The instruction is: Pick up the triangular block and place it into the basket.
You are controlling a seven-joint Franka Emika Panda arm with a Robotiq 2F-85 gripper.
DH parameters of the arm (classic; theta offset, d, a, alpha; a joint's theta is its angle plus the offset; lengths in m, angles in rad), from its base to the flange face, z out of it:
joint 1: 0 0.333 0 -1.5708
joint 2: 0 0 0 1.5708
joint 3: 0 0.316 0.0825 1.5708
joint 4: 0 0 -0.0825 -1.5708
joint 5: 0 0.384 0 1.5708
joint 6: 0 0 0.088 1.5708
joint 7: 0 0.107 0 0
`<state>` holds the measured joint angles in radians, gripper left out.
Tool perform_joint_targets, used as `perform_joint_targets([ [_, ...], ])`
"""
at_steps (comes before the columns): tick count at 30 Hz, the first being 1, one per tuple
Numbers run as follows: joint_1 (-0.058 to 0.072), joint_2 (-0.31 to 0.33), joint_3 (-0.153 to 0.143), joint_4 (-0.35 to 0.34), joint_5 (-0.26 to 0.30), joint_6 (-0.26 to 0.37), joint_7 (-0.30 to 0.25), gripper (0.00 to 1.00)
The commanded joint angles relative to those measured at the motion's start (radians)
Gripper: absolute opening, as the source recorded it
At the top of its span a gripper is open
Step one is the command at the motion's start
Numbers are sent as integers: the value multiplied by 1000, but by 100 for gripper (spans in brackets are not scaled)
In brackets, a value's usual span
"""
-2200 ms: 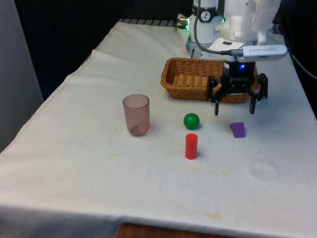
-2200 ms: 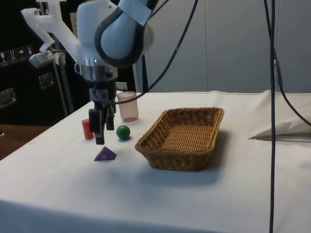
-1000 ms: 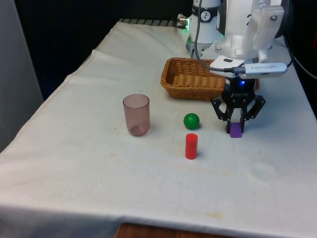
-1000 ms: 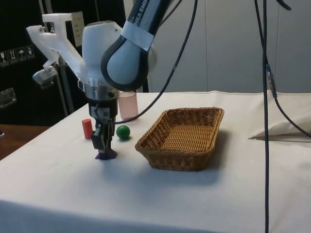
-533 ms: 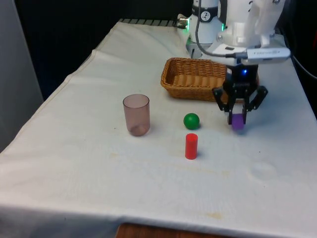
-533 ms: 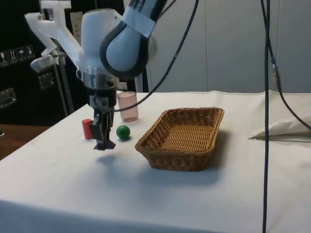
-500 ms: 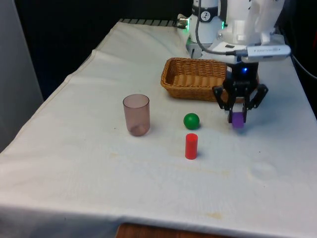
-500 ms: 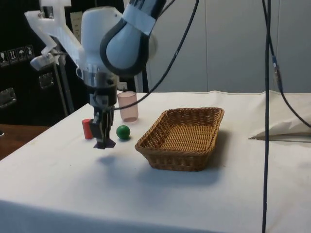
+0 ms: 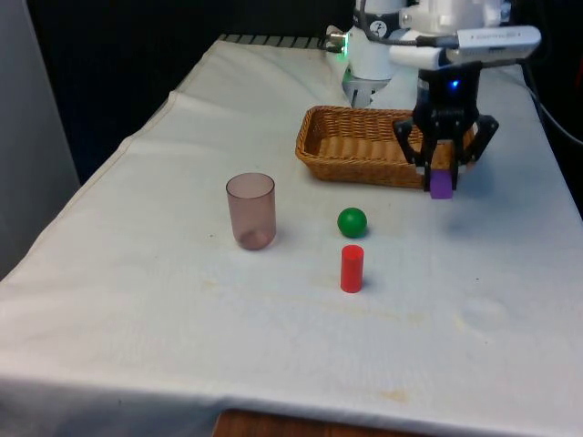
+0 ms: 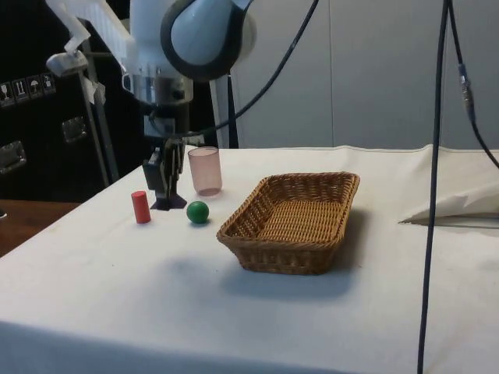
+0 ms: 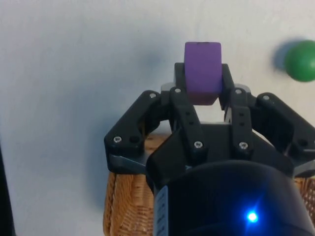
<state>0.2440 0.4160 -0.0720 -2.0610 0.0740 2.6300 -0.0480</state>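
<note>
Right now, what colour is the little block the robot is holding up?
Purple. The triangular block shows best in the wrist view, pinched in the tool.

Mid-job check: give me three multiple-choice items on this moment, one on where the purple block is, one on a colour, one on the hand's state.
1. Where is the purple triangular block?
A. on the cloth
B. in the basket
C. held in the air

2. What colour is the ball?
A. green
B. red
C. purple

3. What state is the hand in?
A. open and empty
B. shut on the block
C. open above the cup

Answers:
1 C: the side view shows it off the table, short of the basket.
2 A: the ball is green and the red thing is the cylinder.
3 B: the wrist view shows the block pinched between the fingers.
</note>
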Motion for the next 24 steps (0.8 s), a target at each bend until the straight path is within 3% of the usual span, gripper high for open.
perform_joint_targets([
  [1, 0, -9, -1, -3, 0, -6, 0, 34],
  [7, 4, -93, -7, -58, -7, -45, 9, 34],
  [9, 0, -91, -3, -55, 0, -47, 0, 34],
  [11, 6, -117, -6, -88, -8, -40, 12, 34],
  [24, 7, -210, -3, -225, -6, 4, 8, 34],
])
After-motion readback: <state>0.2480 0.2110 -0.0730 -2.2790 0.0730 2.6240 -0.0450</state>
